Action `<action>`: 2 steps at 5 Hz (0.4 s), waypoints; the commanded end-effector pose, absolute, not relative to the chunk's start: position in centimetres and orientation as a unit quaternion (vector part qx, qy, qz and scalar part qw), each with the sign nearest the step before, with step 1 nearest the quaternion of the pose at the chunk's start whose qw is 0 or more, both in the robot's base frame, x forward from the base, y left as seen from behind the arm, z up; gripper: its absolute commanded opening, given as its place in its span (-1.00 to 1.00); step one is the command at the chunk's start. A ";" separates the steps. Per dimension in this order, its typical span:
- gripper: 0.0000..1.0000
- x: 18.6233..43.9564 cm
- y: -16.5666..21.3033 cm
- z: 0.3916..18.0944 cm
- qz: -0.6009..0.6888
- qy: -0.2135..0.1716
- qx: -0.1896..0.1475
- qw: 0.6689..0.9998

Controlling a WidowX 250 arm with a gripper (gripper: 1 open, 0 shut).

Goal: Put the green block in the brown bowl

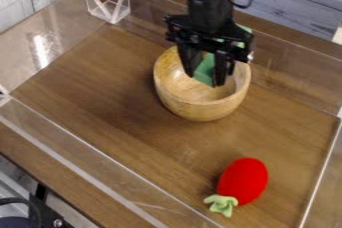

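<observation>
The brown bowl (pixel 187 100), a round tan wooden bowl with thick walls, sits in the middle of the wooden table. My gripper (pixel 207 69) hangs straight down over the bowl's far half, its black fingers (pixel 183 54) shut on the green block (pixel 205 72). The mint-green block is held upright between the fingers, its lower end inside the bowl's rim. Whether the block touches the bowl's floor is not visible.
A red strawberry toy (pixel 241 184) with green leaves lies at the front right. A clear plastic stand (pixel 107 4) sits at the back left. Low transparent walls (pixel 80 162) run along the wooden table's (pixel 94 102) edges.
</observation>
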State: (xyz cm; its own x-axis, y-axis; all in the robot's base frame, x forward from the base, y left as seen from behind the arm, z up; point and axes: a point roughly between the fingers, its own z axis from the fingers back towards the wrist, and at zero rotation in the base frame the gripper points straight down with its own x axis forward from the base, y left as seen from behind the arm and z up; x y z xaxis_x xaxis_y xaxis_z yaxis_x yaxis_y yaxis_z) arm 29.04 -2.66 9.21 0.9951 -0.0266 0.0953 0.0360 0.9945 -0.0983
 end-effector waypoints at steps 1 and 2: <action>-1.00 30.7 -2.1 9.7 -0.014 -0.078 -0.043 0.996; -1.00 31.1 -1.5 9.3 -0.012 -0.080 -0.035 0.996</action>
State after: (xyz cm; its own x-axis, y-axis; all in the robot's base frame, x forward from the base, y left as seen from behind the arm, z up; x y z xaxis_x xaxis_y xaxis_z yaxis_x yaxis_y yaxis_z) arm 30.18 -1.80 7.90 0.9940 -0.0210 0.1075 0.0289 0.9970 -0.0725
